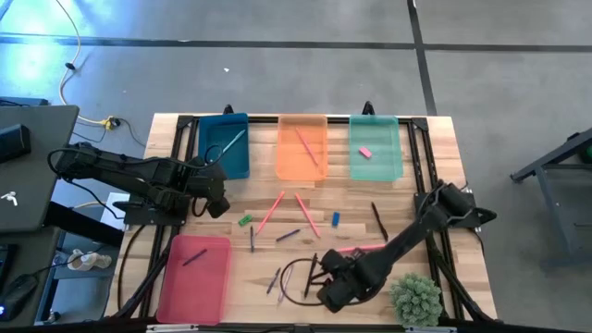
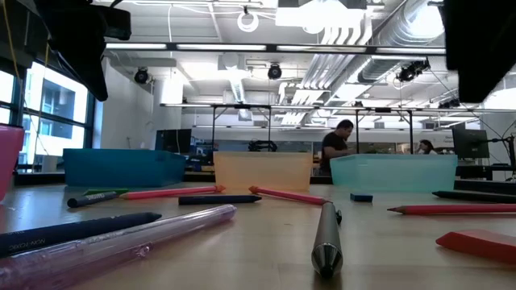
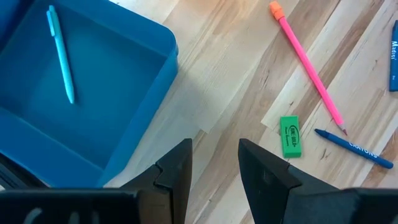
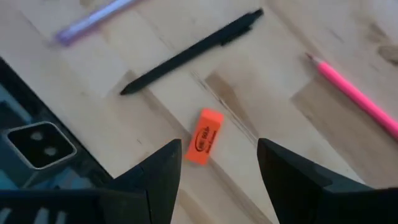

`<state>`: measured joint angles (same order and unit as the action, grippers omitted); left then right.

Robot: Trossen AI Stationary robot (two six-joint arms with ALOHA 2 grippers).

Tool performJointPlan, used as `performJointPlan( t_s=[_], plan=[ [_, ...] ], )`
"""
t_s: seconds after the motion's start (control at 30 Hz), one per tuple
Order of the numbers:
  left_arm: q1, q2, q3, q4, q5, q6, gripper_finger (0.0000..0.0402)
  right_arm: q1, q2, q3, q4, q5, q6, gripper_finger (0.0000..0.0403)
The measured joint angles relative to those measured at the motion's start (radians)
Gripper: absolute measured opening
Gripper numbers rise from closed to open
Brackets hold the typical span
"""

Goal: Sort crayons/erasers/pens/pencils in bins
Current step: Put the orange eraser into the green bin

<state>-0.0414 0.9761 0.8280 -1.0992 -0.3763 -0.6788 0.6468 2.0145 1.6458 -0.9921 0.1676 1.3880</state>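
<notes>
The right gripper (image 4: pixel 214 171) hangs with fingers spread and empty just above an orange eraser (image 4: pixel 205 145) lying on the wooden table (image 1: pixel 435 176) beside a black pen (image 4: pixel 193 53), while the left gripper (image 3: pixel 214 168), parted and empty, hovers near the teal-blue bin (image 3: pixel 149 81) and a green eraser (image 3: pixel 290 135).

Pink bin (image 2: pixel 6 157) cut off at low view's edge; distant people (image 2: pixel 334 145) too small to tell.
</notes>
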Motion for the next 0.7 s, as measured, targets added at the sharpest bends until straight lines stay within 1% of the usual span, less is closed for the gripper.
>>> performJointPlan(
  t_s=[0.27, 0.7],
  plan=[
    [0.000, 0.000, 0.000, 0.000, 0.000, 0.000, 0.0117, -0.002, 0.086, 0.028, 0.008, -0.016, 0.035, 0.0203],
    [0.000, 0.000, 0.000, 0.001, 0.000, 0.001, 0.0117, 0.006, 0.132, 0.027, 0.078, -0.050, 0.090, 0.0203]
  ],
)
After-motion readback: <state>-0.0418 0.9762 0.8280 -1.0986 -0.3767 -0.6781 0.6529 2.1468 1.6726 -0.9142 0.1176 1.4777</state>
